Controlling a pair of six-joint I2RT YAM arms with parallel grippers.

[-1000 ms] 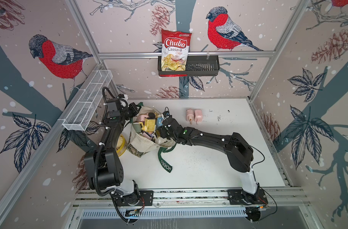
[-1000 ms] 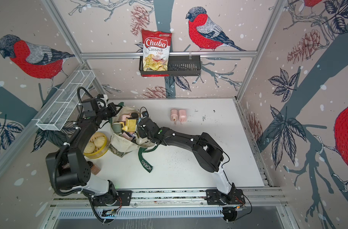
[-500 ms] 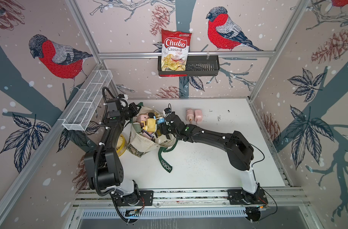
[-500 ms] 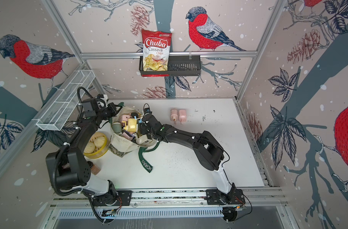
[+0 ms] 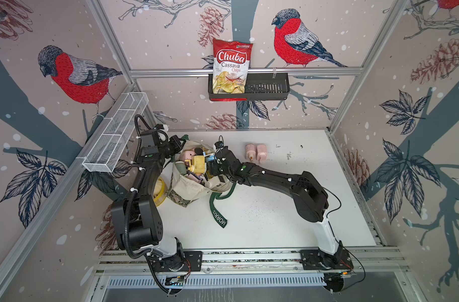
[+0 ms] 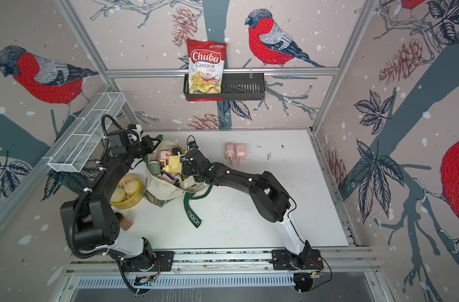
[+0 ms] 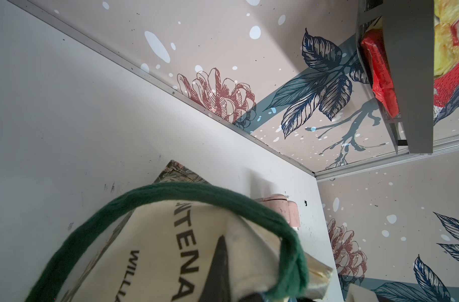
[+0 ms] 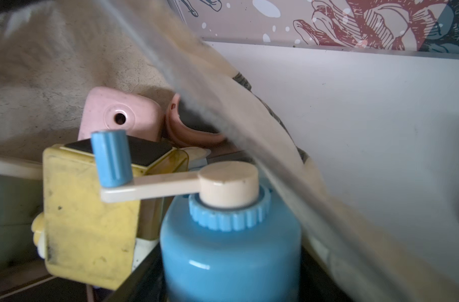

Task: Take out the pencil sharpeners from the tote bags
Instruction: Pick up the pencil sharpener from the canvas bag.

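The cream tote bag [image 5: 189, 186] [image 6: 162, 188] lies open at the table's left with several pencil sharpeners in it. My left gripper [image 5: 180, 145] [image 6: 151, 145] is shut on the bag's far rim, pinching the canvas [image 7: 155, 248] beside the green handle [image 7: 171, 191]. My right gripper [image 5: 211, 163] [image 6: 185, 163] reaches into the bag's mouth, closing on a blue pencil sharpener [image 8: 231, 256] with a cream crank. A yellow sharpener [image 5: 198, 163] [image 8: 89, 222] and a pink one [image 8: 121, 117] lie just beside it. Two pink sharpeners [image 5: 250, 152] [image 6: 240, 153] stand on the table to the right of the bag.
A yellow bowl [image 6: 135, 200] of pale discs sits left of the bag under my left arm. The loose green handle strap [image 5: 218, 214] trails forward. A white wire basket [image 5: 116, 133] hangs on the left wall. A black shelf basket [image 5: 267, 85] with a chips bag [image 5: 231, 65] hangs at the back.
My right gripper has shifted slightly toward the back wall inside the bag's mouth, and the sharpeners around it have shifted. The left arm has stayed where it was.
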